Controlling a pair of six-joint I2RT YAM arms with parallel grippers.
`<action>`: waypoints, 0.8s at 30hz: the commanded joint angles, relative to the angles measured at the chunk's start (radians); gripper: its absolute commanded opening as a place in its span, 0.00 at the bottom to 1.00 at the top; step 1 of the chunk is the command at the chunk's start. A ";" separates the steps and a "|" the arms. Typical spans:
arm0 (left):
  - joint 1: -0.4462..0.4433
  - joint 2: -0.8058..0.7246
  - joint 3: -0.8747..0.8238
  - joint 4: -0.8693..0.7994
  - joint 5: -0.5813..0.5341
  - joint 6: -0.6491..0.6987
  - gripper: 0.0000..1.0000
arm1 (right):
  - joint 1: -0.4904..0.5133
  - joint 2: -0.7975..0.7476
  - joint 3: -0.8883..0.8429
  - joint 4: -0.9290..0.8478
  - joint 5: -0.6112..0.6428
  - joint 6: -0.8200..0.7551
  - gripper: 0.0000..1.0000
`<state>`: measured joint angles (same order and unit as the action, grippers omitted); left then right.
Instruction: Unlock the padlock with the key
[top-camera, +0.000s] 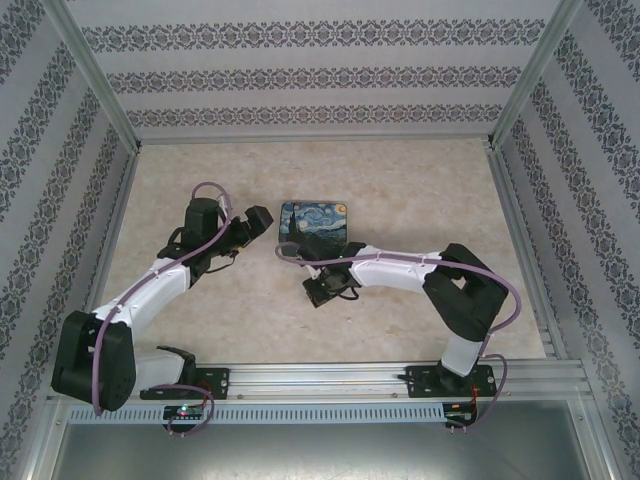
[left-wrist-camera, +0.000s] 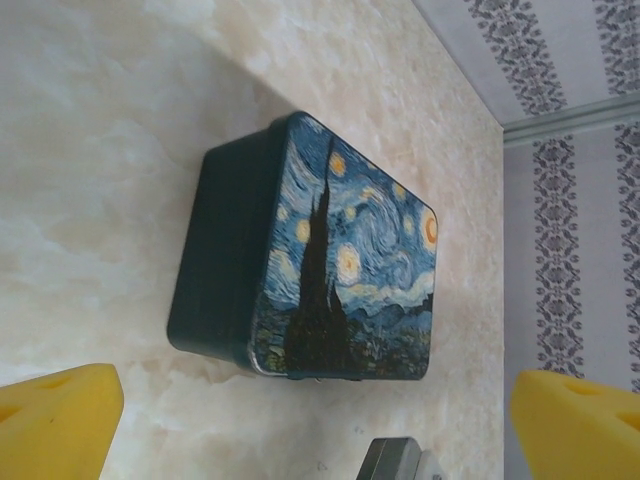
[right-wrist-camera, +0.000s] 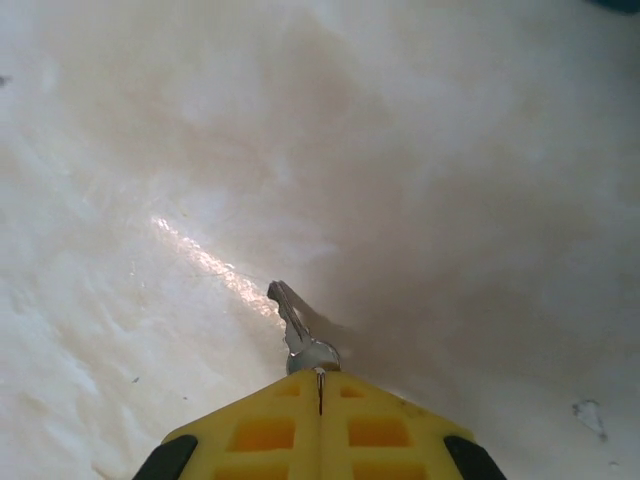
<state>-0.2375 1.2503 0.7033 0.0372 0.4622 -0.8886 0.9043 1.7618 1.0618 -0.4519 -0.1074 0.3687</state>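
My right gripper (right-wrist-camera: 320, 375) is shut on the head of a small silver key (right-wrist-camera: 293, 328). The blade sticks out past the yellow fingertips towards the marbled tabletop. From above, this gripper (top-camera: 318, 290) hangs low just in front of the painted tin. My left gripper (top-camera: 262, 217) stands open to the left of the tin. Its yellow fingers (left-wrist-camera: 55, 410) are spread wide with nothing between them (left-wrist-camera: 318, 415). The padlock is out of view.
A rectangular starry-night tin (top-camera: 313, 225) lies mid-table, lid shut, and its dark side wall (left-wrist-camera: 225, 250) faces the left wrist camera. A grey-and-white piece (left-wrist-camera: 400, 462) that I cannot identify shows at the bottom edge. Patterned walls enclose the table (top-camera: 420, 180) on three sides.
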 joint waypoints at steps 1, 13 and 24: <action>-0.030 0.021 -0.008 0.062 0.035 -0.026 0.99 | -0.015 -0.045 -0.010 -0.010 -0.020 0.021 0.00; -0.159 0.083 -0.075 0.166 0.021 -0.145 0.99 | -0.033 -0.018 -0.047 0.016 -0.034 0.046 0.00; -0.204 0.055 -0.151 0.255 -0.016 -0.302 0.98 | -0.108 -0.146 -0.052 0.026 -0.073 0.100 0.00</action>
<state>-0.4274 1.3277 0.5571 0.2192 0.4671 -1.1297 0.8215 1.6855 1.0138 -0.4358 -0.1558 0.4381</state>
